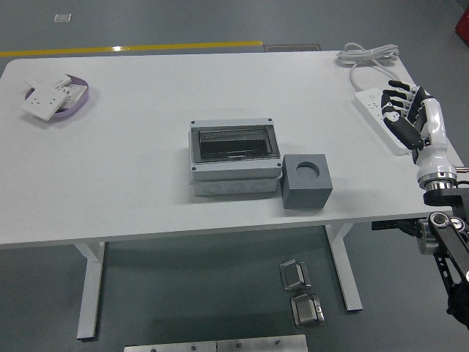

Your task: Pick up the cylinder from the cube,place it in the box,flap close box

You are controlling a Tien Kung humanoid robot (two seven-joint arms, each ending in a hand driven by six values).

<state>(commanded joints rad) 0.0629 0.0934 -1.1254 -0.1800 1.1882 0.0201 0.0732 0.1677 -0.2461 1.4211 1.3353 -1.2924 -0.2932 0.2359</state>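
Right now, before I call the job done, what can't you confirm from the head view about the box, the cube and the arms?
- Cylinder: unseen; the smoky lid of the box hides the inside.
- Cube: its round hole looks empty, but shadow hides the bottom.
- Lid latch: too small to tell if it is clicked shut.
- Right hand: over the power strip, covering part of it; contact unclear.
- Left arm: outside the picture.
- Dish: items too small to identify.

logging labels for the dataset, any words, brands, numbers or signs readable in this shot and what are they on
No text can be read anywhere in this view.
Grey box: no label or brand shows on its lid or walls.
Grey cube: plain faces, no marking.
White switch plates in the purple tray: any print is too small to tell.
Power strip: any markings too small to read.
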